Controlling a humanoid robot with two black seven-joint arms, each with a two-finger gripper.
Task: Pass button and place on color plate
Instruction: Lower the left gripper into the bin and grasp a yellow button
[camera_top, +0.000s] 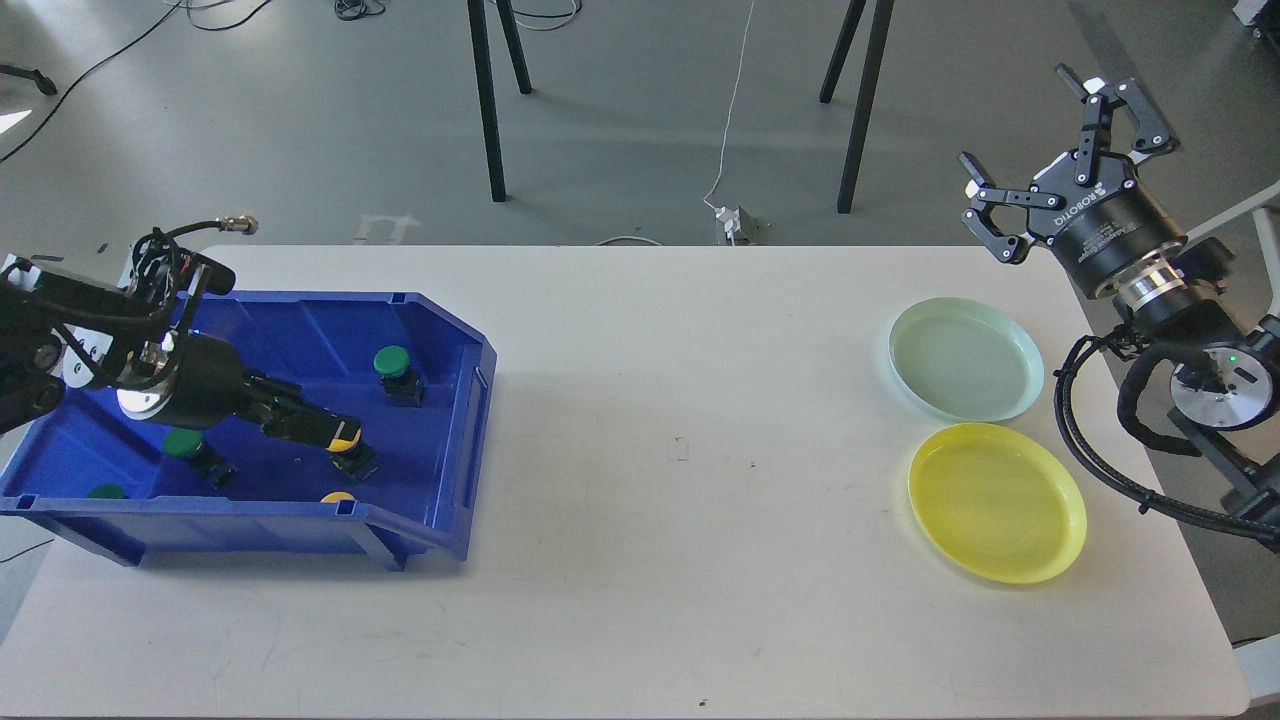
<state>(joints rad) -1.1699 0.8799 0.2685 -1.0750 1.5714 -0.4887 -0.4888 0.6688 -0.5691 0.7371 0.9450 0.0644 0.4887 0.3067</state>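
A blue bin (250, 515) at the table's left holds push buttons with green and yellow caps. My left gripper (338, 430) reaches low into the bin, and its fingertips are at a yellow button (348, 437) in the middle. I cannot tell whether the fingers grip it. A green button (392, 360) stands behind it, and another green button (183, 442) is under the gripper body. A pale green plate (965, 358) and a yellow plate (996, 500) lie empty at the right. My right gripper (1055, 140) is open and empty, raised beyond the table's far right corner.
A third green cap (105, 492) and another yellow cap (337, 496) peek over the bin's front wall. Chair or stand legs (485, 100) stand on the floor behind the white table (680, 450).
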